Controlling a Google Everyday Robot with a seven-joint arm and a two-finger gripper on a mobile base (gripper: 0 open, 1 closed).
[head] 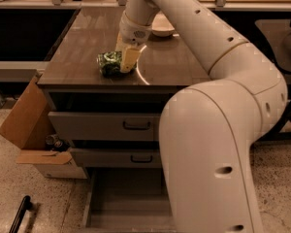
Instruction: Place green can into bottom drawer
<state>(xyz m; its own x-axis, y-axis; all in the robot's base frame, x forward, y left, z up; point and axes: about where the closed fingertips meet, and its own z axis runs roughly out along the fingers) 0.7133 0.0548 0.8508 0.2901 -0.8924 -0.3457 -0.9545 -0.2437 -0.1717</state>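
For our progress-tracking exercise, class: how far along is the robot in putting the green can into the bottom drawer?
Done: the bottom drawer is pulled out, ready. In hand: the gripper is down at the green can, which lies on the cabinet top; a firm hold cannot be confirmed. Left: lifting the can, carrying it down and releasing it in the drawer.

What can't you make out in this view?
In the camera view:
- drawer: right part hidden by the arm; front cut off by the bottom edge.
- can: right side hidden by the gripper, which is at it on the counter; whether it is gripped is unclear.
- bowl: left edge hidden by the arm.
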